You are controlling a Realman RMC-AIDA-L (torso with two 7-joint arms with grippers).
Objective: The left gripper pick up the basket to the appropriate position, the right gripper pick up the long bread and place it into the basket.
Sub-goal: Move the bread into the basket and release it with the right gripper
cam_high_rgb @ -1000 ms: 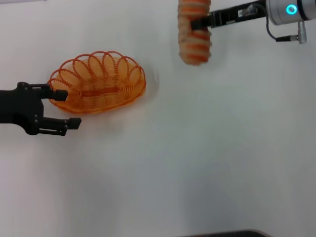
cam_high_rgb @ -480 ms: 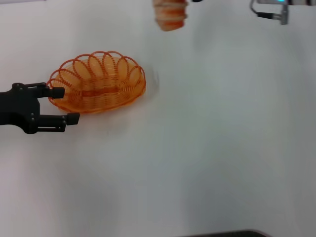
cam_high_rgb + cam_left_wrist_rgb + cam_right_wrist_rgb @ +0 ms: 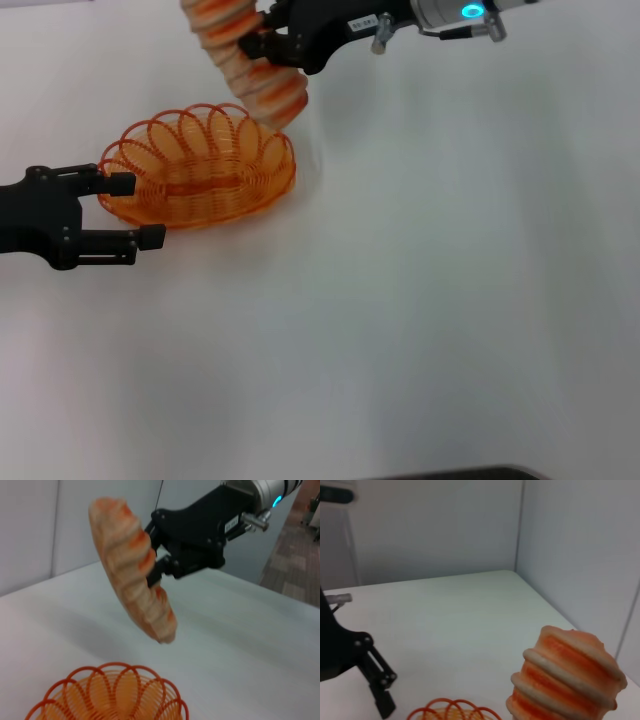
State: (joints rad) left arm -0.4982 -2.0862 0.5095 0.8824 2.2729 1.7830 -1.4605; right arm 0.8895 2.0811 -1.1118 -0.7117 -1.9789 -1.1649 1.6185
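The orange wire basket (image 3: 200, 168) rests on the white table at the left. My left gripper (image 3: 137, 211) is open at its left end, one finger above the rim and the other outside, toward the front. My right gripper (image 3: 268, 42) is shut on the long bread (image 3: 243, 60), a tan ridged loaf held tilted in the air. The loaf's lower end hangs just over the basket's far right rim. In the left wrist view the long bread (image 3: 132, 595) hangs from the right gripper (image 3: 157, 567) above the basket (image 3: 110, 696). The right wrist view shows the long bread (image 3: 565, 680), the basket's rim (image 3: 455, 711) and the left gripper (image 3: 379, 685).
White table (image 3: 430, 300) stretches to the right and front of the basket. Pale walls (image 3: 435, 525) rise beyond the table's far edge. A dark edge (image 3: 460, 473) shows at the front of the head view.
The right gripper has carried the long bread left and up, from the top edge of the view to just over the basket's far right rim. The left gripper has stayed put.
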